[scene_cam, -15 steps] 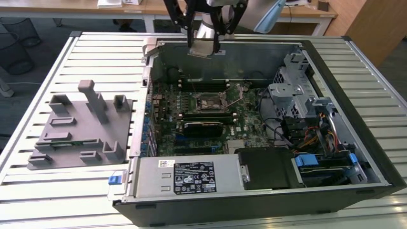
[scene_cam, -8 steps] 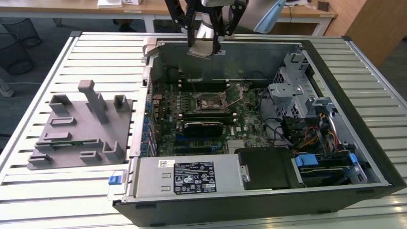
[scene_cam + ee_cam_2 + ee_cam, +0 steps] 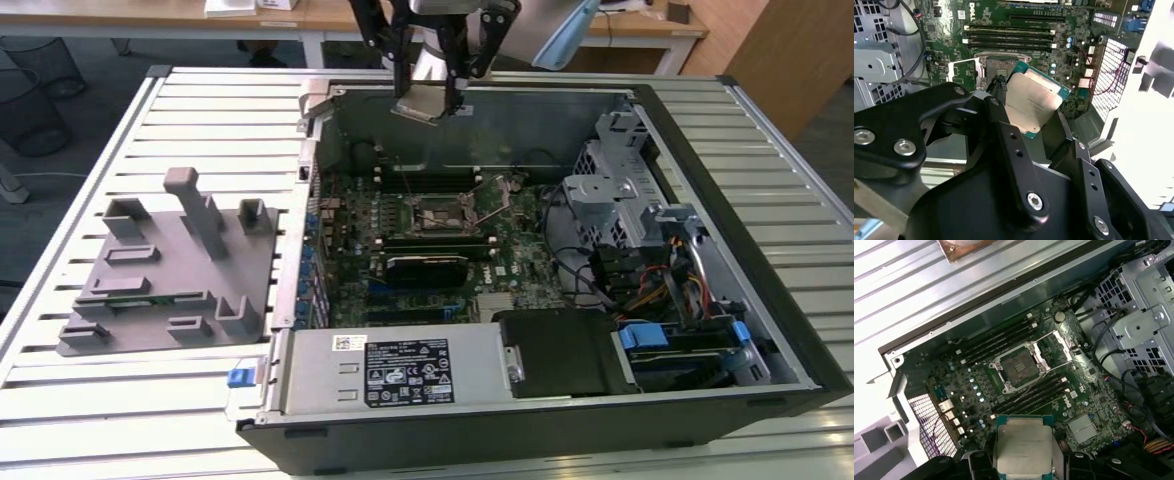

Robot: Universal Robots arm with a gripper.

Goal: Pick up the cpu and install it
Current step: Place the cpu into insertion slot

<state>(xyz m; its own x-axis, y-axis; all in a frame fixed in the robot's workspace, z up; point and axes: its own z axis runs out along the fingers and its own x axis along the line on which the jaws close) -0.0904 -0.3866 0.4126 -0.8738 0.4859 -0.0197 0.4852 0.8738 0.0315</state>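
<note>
Open computer case (image 3: 534, 115), centre of the exterior view, with its motherboard (image 3: 514, 270) exposed. The CPU socket (image 3: 443, 215) at mid-frame appears open and vacant. The gripper (image 3: 434, 92), top centre, is clamped on the cpu (image 3: 1031, 102), which is tilted above the case. The chip is judged light, rigid and delicate underneath, so opposite edges are probably the safest hold.

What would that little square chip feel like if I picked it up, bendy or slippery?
Probably stiff, not bendy: the chip has a flat metal top and looks straight with the hand pinching its edges. Likely light, since it is thin and small beside the socket. Maybe slippery, because that top looks smooth and shiny.
</note>
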